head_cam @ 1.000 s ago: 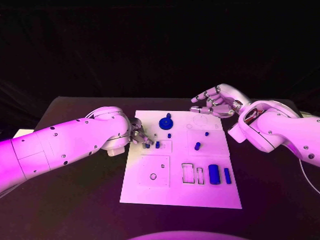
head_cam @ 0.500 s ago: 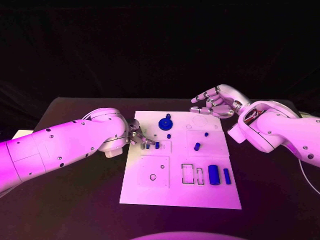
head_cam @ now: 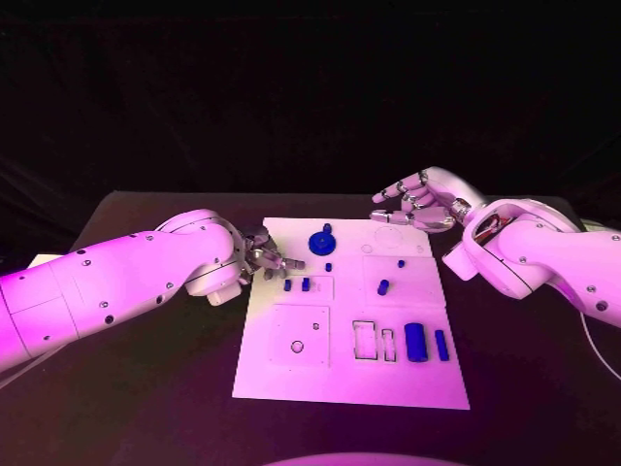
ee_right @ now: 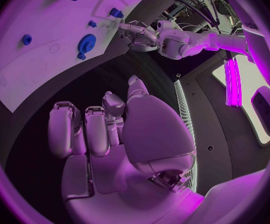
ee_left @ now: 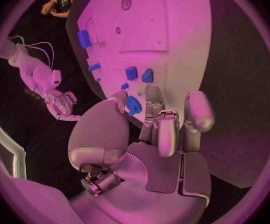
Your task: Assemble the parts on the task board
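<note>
With my left hand empty, fingers apart beside the task board, I feared nudging the small blue pegs; my right hand hung loosely curled, empty.

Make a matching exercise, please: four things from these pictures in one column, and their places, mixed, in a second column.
Things
1. blue gear
2. two long blue bars
3. left hand
4. right hand

Places
A. at the board's left edge, beside two small blue pieces
B. near row of the board, right side
C. beyond the board's far right corner, over the black table
D. far part of the board, near its middle

Pairs: 1-D, 2-B, 3-A, 4-C
</note>
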Robot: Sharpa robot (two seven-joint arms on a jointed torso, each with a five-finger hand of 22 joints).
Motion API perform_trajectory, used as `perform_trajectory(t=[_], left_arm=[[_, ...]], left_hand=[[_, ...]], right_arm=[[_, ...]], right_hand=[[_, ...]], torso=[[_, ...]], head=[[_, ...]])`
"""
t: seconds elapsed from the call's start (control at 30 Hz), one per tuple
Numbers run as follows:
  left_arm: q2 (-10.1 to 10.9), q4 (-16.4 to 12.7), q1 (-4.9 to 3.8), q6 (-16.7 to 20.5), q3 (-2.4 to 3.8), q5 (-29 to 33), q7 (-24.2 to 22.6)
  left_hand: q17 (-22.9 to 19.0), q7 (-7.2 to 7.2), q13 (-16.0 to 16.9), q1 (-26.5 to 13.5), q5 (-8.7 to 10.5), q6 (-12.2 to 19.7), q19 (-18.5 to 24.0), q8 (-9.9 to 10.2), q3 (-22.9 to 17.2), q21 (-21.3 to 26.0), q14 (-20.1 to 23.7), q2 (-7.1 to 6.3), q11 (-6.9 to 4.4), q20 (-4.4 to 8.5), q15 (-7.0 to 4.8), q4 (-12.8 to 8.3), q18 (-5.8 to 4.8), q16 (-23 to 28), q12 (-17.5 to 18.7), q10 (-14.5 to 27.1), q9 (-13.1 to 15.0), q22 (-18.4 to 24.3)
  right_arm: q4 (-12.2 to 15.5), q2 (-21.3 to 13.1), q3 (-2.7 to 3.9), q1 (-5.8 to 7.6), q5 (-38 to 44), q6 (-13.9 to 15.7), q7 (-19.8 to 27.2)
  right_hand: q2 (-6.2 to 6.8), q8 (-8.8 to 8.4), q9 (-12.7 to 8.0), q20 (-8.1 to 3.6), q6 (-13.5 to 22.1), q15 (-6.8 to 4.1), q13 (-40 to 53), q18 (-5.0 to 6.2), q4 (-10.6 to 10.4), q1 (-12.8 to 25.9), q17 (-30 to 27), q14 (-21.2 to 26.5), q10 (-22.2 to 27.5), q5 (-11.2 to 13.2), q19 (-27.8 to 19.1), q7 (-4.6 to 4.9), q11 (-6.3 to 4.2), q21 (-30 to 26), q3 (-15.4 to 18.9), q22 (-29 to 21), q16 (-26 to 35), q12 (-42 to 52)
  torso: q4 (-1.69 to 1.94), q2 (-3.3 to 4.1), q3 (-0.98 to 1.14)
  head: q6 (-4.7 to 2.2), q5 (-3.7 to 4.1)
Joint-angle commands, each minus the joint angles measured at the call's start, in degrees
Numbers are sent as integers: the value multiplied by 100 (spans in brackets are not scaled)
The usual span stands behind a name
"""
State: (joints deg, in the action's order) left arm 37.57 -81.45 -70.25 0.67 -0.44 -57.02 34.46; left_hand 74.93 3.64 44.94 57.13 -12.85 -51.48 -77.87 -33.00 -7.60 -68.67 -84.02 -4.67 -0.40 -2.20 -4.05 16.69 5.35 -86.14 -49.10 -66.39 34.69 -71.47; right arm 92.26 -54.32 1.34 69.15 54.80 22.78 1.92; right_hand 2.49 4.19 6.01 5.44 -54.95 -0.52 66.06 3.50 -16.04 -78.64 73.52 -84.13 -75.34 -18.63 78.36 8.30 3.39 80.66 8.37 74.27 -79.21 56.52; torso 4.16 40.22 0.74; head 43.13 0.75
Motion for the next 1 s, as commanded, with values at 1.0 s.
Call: perform_trajectory(t=[1.0], left_arm=[[-795, 708, 12, 694, -65, -2611, -3147]], left_hand=[[-1673, 505, -3337, 2784, 199, 17, 496, 1857, -838, 2385, 401, -501, 595, -424, 468, -968, 362, 1976, 3022, 1165, -2214, 1773]], right_arm=[[-30, 91, -2, -51, -5, -91, 36]], right_hand=[[-51, 12, 10, 10, -36, -31, -5, 43, -9, -4, 0, -233, 30, -37, -31, 10, -1, -35, 39, -6, 17, -16]], torso=[[-18, 27, -5]], head=[[-67, 49]])
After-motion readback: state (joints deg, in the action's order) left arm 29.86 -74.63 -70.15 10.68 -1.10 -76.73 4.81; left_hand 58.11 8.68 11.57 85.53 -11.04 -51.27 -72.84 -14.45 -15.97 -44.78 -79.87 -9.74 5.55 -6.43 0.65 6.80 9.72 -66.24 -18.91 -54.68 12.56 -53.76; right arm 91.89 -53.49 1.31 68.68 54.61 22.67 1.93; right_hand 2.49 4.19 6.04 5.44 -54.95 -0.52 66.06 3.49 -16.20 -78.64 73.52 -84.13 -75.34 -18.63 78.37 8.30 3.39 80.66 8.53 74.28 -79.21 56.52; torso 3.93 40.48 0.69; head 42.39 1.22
